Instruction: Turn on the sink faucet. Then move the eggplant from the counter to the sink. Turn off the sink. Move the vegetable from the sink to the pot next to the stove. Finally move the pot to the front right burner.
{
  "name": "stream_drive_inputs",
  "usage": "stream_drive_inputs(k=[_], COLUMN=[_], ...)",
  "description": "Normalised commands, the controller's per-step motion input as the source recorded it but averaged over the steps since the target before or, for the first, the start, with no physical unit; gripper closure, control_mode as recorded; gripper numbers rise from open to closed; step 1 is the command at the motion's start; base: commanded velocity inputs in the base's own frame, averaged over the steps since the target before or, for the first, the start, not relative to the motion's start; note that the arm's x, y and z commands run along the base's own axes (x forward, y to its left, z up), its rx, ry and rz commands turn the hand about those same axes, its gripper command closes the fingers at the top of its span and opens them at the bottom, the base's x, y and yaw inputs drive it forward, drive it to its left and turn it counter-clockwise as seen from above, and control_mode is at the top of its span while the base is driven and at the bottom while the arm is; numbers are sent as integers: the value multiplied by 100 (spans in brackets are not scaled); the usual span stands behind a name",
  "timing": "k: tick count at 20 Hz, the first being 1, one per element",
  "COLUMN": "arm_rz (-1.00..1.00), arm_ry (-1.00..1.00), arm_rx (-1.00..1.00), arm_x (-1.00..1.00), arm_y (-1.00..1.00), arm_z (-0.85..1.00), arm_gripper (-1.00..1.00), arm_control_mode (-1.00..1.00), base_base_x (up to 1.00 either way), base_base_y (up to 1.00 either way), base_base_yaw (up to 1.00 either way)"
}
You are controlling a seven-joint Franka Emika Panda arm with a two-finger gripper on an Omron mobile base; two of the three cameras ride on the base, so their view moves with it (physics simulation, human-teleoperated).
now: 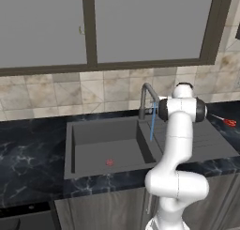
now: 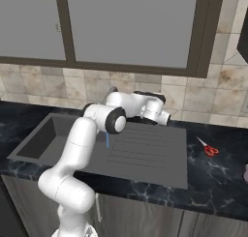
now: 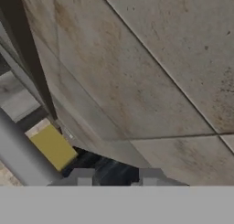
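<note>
While water runs from the faucet into the sink, the eggplant step looks next. I cannot spot the eggplant, so search the desk. The end effector faces wall tile, fingertips apart, holding nothing.

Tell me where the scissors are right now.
The scissors lie flat on the dark counter to the right of the sink's ribbed drainboard; in the left base view they sit at the far right edge.
</note>
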Motion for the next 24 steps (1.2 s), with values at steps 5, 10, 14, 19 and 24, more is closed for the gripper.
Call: stream_drive_inputs(k=[5, 10, 14, 19, 24], arm_rz=[3, 0, 0, 0, 0], arm_ry=[-5, -2, -2, -5, -4], arm_rx=[-6, -5, -5, -4, 0], arm_x=[-11, -19, -13, -3, 1], arm_y=[-9, -35, -57, -61, -49], arm_z=[65, 46, 46, 53, 52], arm_gripper=[-100, -100, -100, -100, -100], arm_control_mode=[-100, -100, -100, -100, -100], base_base_x=[0, 0, 0, 0, 0], base_base_y=[0, 0, 0, 0, 0], base_base_yaw=[0, 0, 0, 0, 0])
